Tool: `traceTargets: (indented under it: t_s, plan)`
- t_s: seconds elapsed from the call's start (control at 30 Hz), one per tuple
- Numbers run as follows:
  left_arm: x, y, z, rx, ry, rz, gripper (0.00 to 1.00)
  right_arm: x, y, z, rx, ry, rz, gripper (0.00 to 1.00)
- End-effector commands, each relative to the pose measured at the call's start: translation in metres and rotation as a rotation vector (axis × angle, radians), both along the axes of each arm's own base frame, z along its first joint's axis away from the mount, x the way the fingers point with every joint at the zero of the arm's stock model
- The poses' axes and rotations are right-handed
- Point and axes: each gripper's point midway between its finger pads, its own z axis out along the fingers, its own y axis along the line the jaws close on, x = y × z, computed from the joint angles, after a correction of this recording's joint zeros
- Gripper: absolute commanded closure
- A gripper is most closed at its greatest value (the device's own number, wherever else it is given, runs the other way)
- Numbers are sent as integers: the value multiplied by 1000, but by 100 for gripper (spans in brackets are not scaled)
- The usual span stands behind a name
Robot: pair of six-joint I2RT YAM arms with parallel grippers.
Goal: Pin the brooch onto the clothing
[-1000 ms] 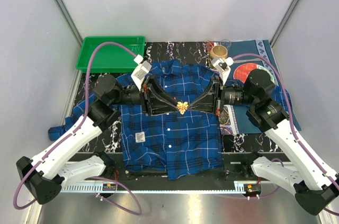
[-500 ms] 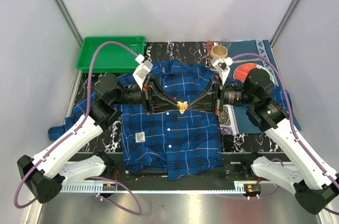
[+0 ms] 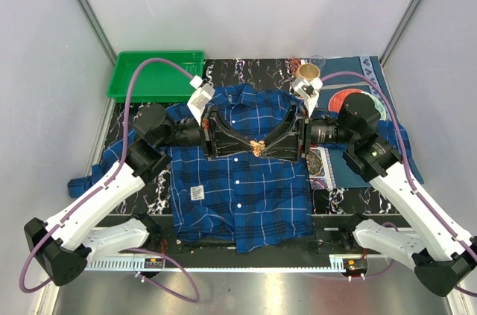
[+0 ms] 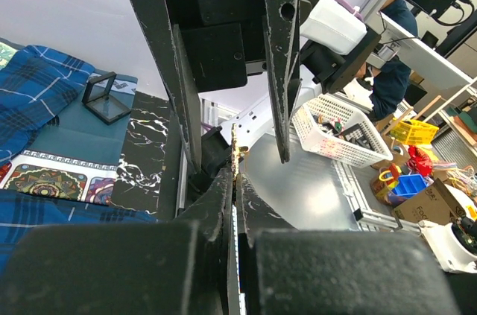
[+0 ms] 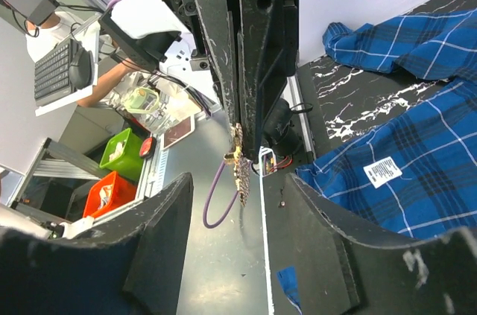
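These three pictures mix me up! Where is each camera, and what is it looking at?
Top: high behind the robot, looking down at the shirt; left arm, right arm show.
Left wrist: on the left arm, past the shut left gripper to the brooch.
Right wrist: on the right arm, past the open right gripper to the left gripper.
Both wrist views show the brooch.

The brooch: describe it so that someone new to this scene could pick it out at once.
Find the blue plaid shirt spread mid-table in the top view. Over its chest the left hand and right hand meet, and the brooch sits there, pinched in the left hand. It is the only gold, flower-shaped thing, unlike the white rectangular label lower down.
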Motion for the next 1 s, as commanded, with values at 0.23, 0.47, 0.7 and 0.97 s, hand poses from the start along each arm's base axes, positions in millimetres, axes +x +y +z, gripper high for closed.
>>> traceTargets:
  t_s: [0.23, 0.47, 0.7, 0.97]
  plan:
    - [2, 2, 23, -53, -15, 36, 100, 8, 8, 17, 5, -134, -53, 57]
    - [2, 2, 21, -52, -17, 37, 100, 16, 9, 14, -14, -147, -83, 81]
    - [4, 0, 24, -56, -5, 42, 100, 16, 15, 9, -42, -172, -71, 90]
    - [-2, -6, 23, -52, -8, 13, 100, 11, 22, 0, -90, -238, -43, 87]
